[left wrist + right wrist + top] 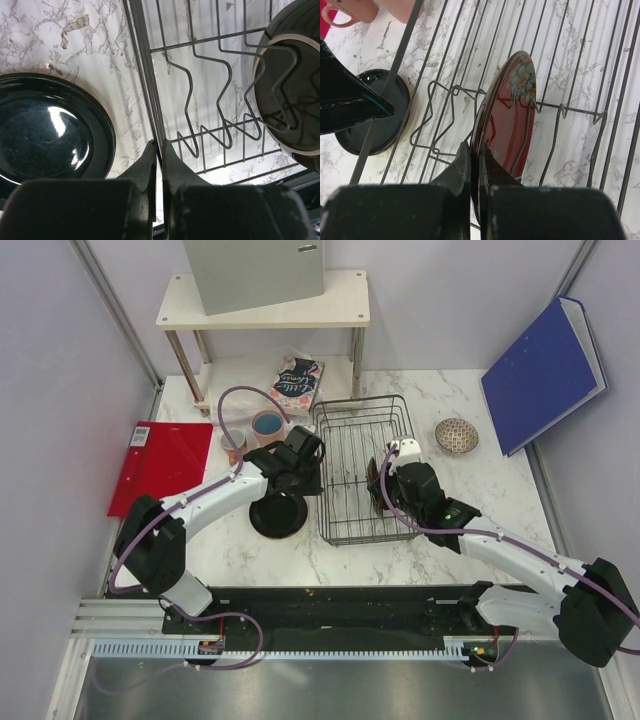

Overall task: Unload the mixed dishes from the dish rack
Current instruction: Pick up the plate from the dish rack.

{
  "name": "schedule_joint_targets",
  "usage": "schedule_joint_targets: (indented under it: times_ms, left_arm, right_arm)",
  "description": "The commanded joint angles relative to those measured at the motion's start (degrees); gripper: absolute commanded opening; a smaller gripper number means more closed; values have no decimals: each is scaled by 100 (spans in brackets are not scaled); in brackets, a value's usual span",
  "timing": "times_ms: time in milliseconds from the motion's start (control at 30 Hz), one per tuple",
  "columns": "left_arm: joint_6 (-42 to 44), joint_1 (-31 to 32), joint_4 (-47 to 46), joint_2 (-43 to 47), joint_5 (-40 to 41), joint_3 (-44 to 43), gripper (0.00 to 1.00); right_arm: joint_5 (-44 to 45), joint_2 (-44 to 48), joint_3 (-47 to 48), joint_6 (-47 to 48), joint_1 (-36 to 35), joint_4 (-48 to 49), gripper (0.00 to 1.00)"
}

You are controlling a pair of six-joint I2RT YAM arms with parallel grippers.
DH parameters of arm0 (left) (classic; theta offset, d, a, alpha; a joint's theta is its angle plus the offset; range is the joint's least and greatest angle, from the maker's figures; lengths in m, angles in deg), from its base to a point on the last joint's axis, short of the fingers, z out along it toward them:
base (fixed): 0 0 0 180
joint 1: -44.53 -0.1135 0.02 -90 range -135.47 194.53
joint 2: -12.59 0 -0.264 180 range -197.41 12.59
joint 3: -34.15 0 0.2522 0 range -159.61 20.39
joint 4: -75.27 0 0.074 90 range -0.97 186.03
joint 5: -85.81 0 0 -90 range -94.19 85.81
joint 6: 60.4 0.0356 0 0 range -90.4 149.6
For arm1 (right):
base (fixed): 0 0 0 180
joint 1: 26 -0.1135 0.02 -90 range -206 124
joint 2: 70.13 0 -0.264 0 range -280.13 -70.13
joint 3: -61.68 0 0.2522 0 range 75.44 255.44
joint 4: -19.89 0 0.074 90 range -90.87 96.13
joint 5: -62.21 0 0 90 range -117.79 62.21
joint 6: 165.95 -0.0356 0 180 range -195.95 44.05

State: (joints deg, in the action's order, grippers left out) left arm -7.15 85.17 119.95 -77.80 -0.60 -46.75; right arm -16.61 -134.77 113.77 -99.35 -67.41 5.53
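Note:
The dish rack [360, 465] stands mid-table. My left gripper [300, 466] is shut on its left rim wire [150, 95], fingertips [150, 152] pinching it. My right gripper [386, 486] is shut on the rim of the red floral plate [512, 115], which stands upright in the rack's tines; its dark back shows in the left wrist view [292, 100]. The black plate [278, 513] lies flat on the table left of the rack. The tall pink cup [267, 426], small pink mug [233, 445] and speckled bowl [456, 435] stand on the table.
A white two-tier shelf [265, 305] with a grey box stands at the back, a patterned book [297, 380] under it. A red folder [160, 460] lies at left. A blue binder [545, 370] leans on the right wall.

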Motion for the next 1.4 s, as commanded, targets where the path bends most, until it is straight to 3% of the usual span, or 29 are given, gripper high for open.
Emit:
schedule_joint_targets:
  times_ms: [0,400,667,1367]
  left_arm:
    - [388,67,-323,-198,291,-133,2]
    - [353,58,-244,-181,282,-230,2]
    - [379,58,-103,-49,414,-353,2]
    - [300,67,-103,-137,379,-388,2]
  right_arm:
    - [-941,487,351,117,-131,-327,0]
    - [-1267,1138,-106,-490,-122,16,0]
    - [-1355,1383,-651,-841,-96,833,0]
    - [-1513,2245,-159,-868,-87,693,0]
